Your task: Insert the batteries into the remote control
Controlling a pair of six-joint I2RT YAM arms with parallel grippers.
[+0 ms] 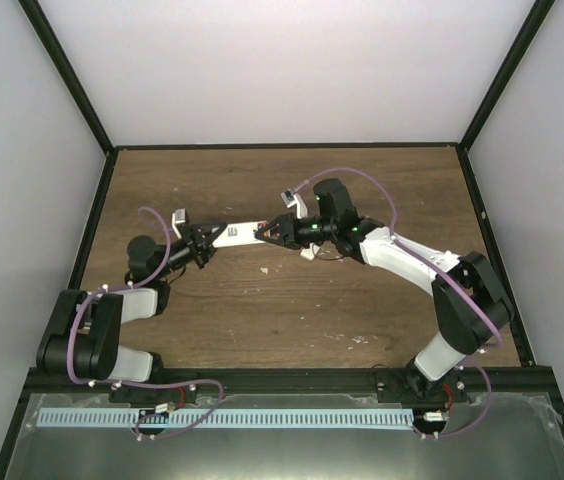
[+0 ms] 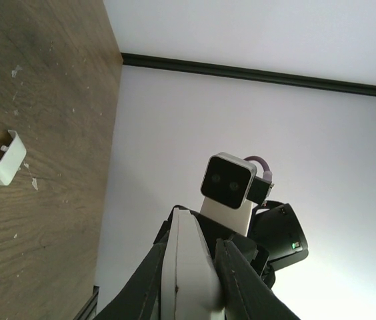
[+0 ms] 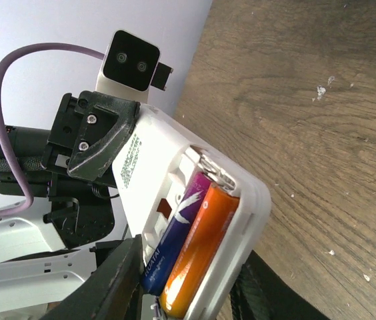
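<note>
Left end effector clamps one end of the remote, whose long axis runs straight to the right end effector. That one's fingers flank the open battery bay; whether they press cannot be told. Purple battery and orange battery sit side by side, lengthwise. Loose cover lies on the worktop, apparently nearer the right arm.

Bright, even light; soft shadows; pics sharp.
</note>
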